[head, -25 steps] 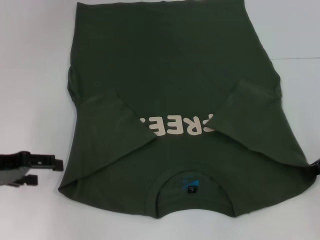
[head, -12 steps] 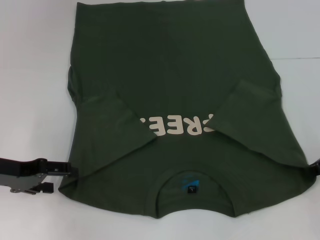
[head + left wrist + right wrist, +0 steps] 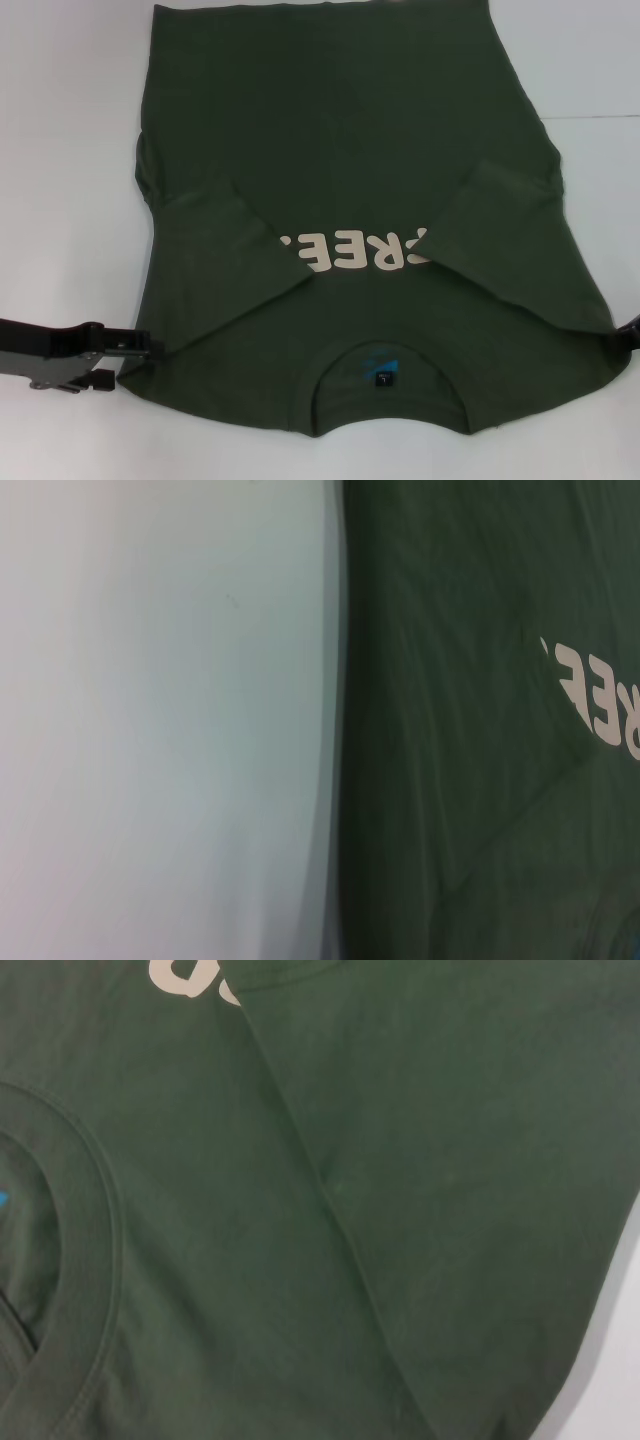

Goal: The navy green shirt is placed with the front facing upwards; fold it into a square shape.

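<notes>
From the head view we see the navy green shirt [image 3: 340, 200] lying front up on the white table [image 3: 60, 150], its collar [image 3: 390, 385] toward the robot and both sleeves folded in over the chest, hiding the ends of the cream lettering [image 3: 355, 252]. The left gripper [image 3: 125, 360] sits low at the shirt's near left corner, its two fingers wide open, the upper fingertip touching the cloth edge. Of the right gripper [image 3: 628, 338] only a dark sliver shows at the shirt's right shoulder edge, and we cannot tell how its fingers stand

In the left wrist view we see the shirt's side edge [image 3: 345, 730] against bare table [image 3: 150, 730], with part of the lettering [image 3: 600, 700]

In the right wrist view green cloth fills nearly everything: the collar band [image 3: 85, 1220], a folded sleeve [image 3: 450, 1140], and a scrap of table [image 3: 610, 1360]
</notes>
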Controlling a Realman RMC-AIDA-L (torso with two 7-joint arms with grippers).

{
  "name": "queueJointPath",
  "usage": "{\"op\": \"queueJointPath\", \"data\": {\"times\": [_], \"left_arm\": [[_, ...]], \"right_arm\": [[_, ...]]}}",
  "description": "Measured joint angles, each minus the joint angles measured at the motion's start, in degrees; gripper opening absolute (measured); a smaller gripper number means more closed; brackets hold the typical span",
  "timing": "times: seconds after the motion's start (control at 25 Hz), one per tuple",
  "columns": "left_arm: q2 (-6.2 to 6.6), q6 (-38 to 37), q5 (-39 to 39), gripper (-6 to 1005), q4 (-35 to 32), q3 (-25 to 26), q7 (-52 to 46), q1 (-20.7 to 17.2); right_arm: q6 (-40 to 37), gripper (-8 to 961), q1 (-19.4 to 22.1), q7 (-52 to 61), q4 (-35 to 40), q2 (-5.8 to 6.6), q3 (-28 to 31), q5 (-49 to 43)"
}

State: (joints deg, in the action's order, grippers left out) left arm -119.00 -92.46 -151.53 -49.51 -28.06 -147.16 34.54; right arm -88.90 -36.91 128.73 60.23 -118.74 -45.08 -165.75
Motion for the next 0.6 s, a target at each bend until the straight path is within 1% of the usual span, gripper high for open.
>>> {"op": "queueJointPath", "data": {"times": [0.6], "left_arm": [[0.06,1.12,-0.02,932,2.36,0.02,0.28,1.02]], "right_arm": [[-0.14,41,0.00,-0.06,-0.09,0.00,-0.78,0.00]]}}
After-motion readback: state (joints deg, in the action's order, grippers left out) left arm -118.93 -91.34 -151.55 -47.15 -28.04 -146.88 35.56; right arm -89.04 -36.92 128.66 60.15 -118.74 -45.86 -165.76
